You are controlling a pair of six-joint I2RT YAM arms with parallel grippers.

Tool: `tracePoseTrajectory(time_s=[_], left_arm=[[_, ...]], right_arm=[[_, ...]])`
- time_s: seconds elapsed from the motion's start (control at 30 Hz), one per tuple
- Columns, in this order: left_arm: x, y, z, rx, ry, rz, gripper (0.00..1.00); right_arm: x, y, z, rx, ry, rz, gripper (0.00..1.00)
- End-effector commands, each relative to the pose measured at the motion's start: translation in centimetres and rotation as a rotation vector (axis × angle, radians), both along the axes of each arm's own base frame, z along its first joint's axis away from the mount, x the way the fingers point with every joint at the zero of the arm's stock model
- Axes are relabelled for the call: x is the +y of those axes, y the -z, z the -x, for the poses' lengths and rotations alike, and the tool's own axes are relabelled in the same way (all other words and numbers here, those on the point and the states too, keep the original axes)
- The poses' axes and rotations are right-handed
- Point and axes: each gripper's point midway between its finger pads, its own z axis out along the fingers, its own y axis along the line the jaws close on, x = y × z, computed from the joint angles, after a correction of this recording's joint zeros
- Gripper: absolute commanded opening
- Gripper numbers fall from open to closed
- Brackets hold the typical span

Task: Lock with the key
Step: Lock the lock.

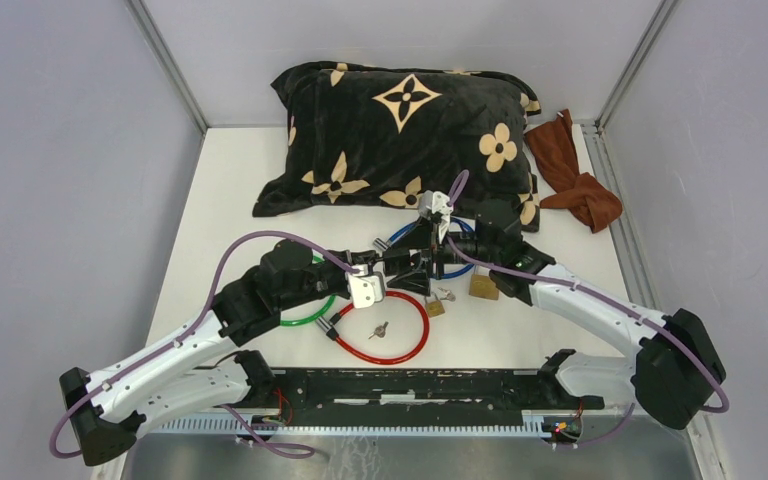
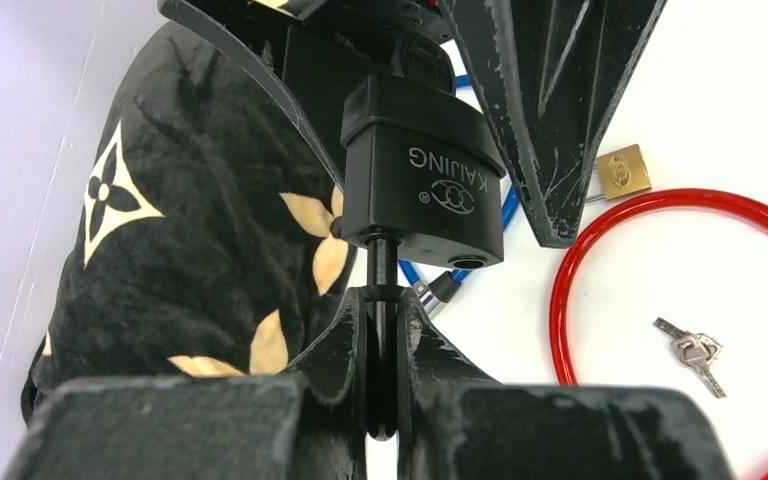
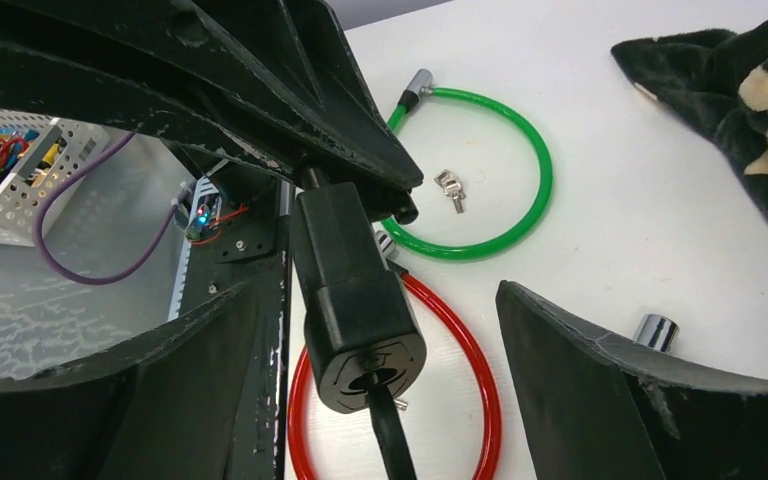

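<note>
A black padlock (image 2: 420,180) marked KAIJING hangs in the air between my two grippers over the table's middle (image 1: 428,260). My left gripper (image 2: 382,300) is shut on its thin black shackle, seen edge-on. Beside the shackle, the free shackle hole stands open. A black key (image 3: 390,430) sticks out of the keyhole in the lock's bottom face (image 3: 370,365). My right gripper (image 3: 378,295) is open wide, with one finger on each side of the lock and key and touching neither.
A blue cable (image 2: 508,205) lies under the lock. Red (image 1: 385,330) and green (image 3: 530,190) cable loops, loose silver keys (image 2: 693,352) and brass padlocks (image 1: 483,287) lie nearby. A black flowered pillow (image 1: 400,135) and a brown cloth (image 1: 575,175) are at the back.
</note>
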Motion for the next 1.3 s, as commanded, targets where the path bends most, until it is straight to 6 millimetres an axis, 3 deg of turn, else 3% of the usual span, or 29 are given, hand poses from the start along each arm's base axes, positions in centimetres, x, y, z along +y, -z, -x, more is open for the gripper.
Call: tracePoseTrajectory(time_s=[0.0, 0.17, 0.27, 0.37, 0.47, 0.5, 0.67, 0.7, 0.73, 0.8, 0.83, 0.87, 1.07, 1.27], left_arm=[[-0.9, -6.5, 0.5, -0.072, 0.033, 0.184, 0.02], [-1.0, -6.0, 0.6, -0.061, 0.042, 0.176, 0.02], [-1.1, -6.1, 0.6, -0.067, 0.044, 0.174, 0.02], [-1.1, -6.1, 0.6, -0.068, 0.044, 0.174, 0.02], [-1.1, -6.1, 0.6, -0.059, 0.042, 0.179, 0.02], [-1.1, -6.1, 0.6, -0.053, 0.041, 0.182, 0.02], [-1.1, -5.2, 1.0, 0.063, 0.011, 0.219, 0.03], [-1.1, -4.5, 1.4, 0.116, 0.008, 0.223, 0.12], [-1.2, -3.8, 1.9, 0.171, 0.018, 0.225, 0.29], [-1.3, -2.3, 3.3, 0.283, 0.035, 0.228, 0.65], [-1.2, -1.6, 3.9, 0.333, 0.042, 0.231, 0.92], [-1.1, -1.1, 4.3, 0.378, 0.041, 0.238, 0.99], [-0.2, -1.0, 5.3, 0.536, 0.037, 0.34, 0.99], [0.4, -3.5, 7.2, 0.619, 0.155, 0.498, 0.73]], right_arm=[[0.7, -2.3, 0.1, -0.081, -0.06, -0.042, 0.91], [1.2, -3.0, 0.2, -0.079, -0.098, -0.064, 0.84], [1.4, -2.7, 0.4, -0.061, -0.117, -0.055, 0.73], [1.4, -2.6, 0.7, -0.048, -0.139, -0.044, 0.47], [1.4, -2.7, 0.6, -0.052, -0.136, -0.035, 0.06], [1.3, -2.9, 0.6, -0.056, -0.134, -0.035, 0.0], [0.9, -4.3, 0.1, -0.091, -0.072, -0.046, 0.0], [0.7, -4.6, -0.1, -0.102, -0.05, -0.05, 0.0], [0.4, -5.0, -0.3, -0.115, -0.029, -0.056, 0.0], [0.0, -5.5, -0.3, -0.126, -0.005, -0.067, 0.0], [-0.1, -5.7, -0.2, -0.128, -0.002, -0.072, 0.0], [-0.3, -5.8, -0.1, -0.127, 0.002, -0.075, 0.0], [-1.1, -6.4, 1.3, -0.129, -0.017, -0.094, 0.0], [-1.5, -6.6, 2.9, -0.167, -0.082, -0.108, 0.0]])
